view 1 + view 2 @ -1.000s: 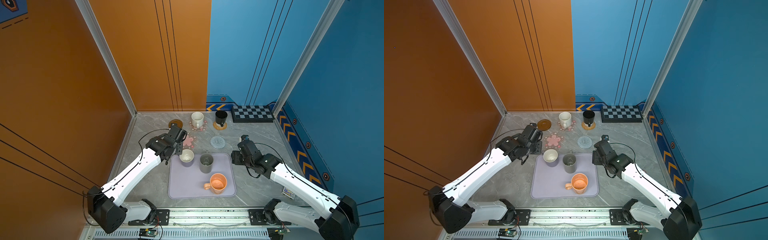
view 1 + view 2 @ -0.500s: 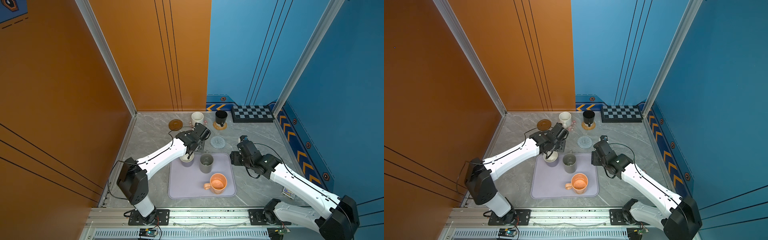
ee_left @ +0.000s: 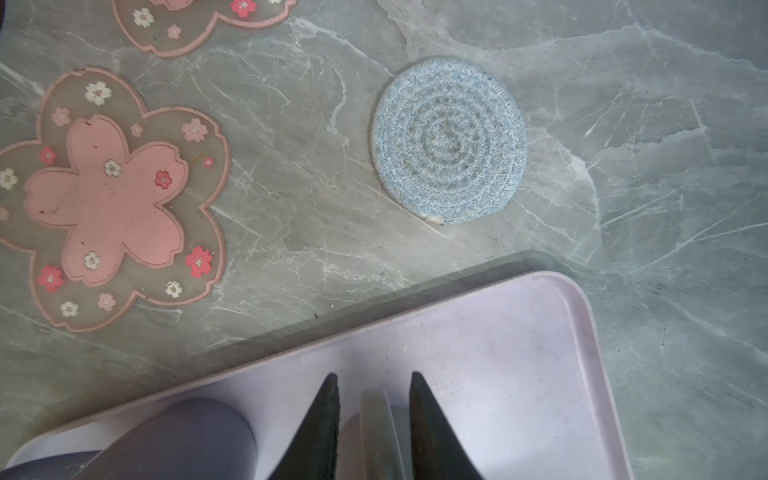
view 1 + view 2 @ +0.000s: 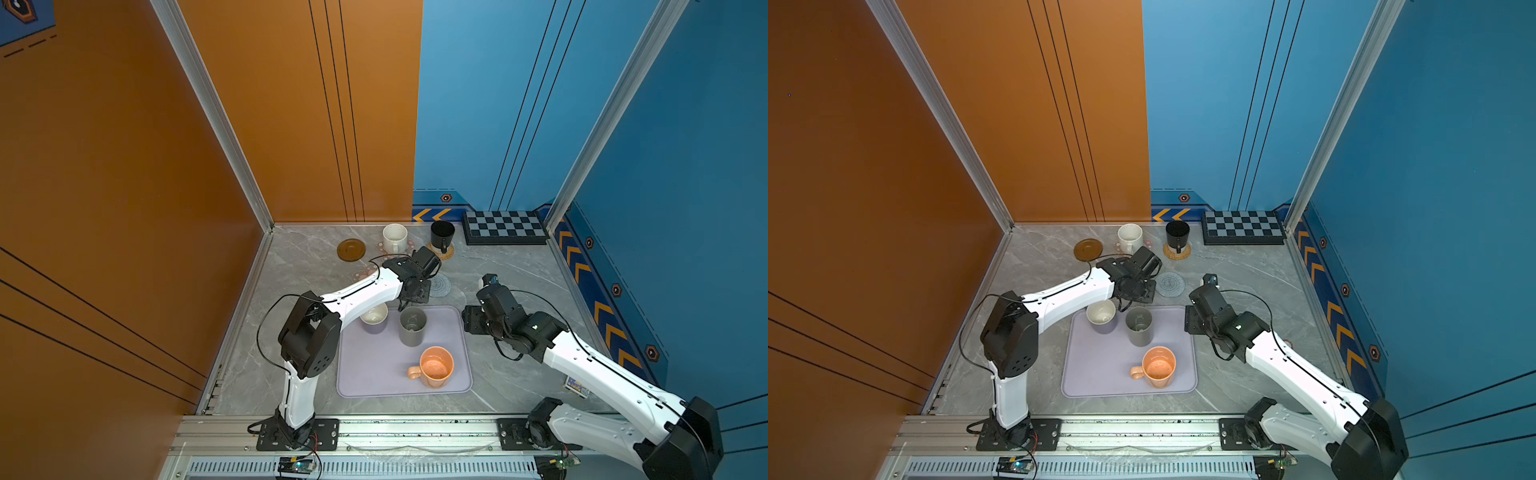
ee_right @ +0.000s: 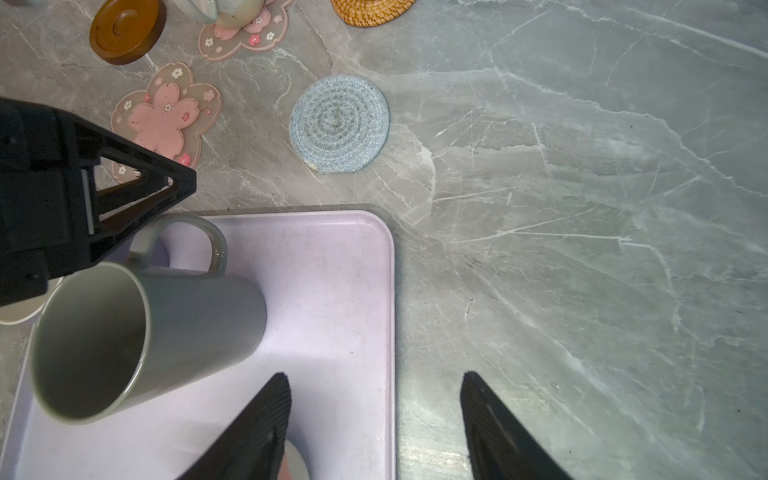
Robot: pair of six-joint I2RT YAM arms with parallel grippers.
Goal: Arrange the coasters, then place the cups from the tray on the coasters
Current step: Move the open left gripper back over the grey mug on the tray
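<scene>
Three mugs on the tray (image 4: 374, 374): grey mug (image 4: 412, 328) upright at the far edge, lavender mug (image 4: 374, 319) just beside it on the left in both top views, orange mug (image 4: 434, 369) nearer the robot, apart from both. Left tool (image 3: 374, 376) is down at the grey mug's handle (image 3: 379, 424). Its fingers (image 3: 322, 428) straddle the handle with a thin sliver of gap on each side, so apparently not clamped yet, though contact is hard to judge this close. Right tool (image 5: 374, 374) released, spread wide, nothing between the fingers. It hangs over the tray's far right corner, one finger above the tray, the other above bare table (image 5: 582, 249).

Coasters all lie on the table beyond the tray. Woven mat (image 4: 440, 286) bare, just past the far rim, near the left tool. Near pink mat (image 3: 108, 199) bare, left of the woven mat and apart from it; in both top views the left arm (image 4: 361, 291) covers most of it. Far row at the back of the table: brown disc (image 4: 351, 249) bare at the left; far pink mat (image 5: 262, 39) under the white mug (image 4: 394, 237); rattan mat (image 4: 1185, 254) under the black mug (image 4: 441, 234). White and black mugs both upright. Board (image 4: 504, 227) lies flat in the far right corner, well apart from the tray.
</scene>
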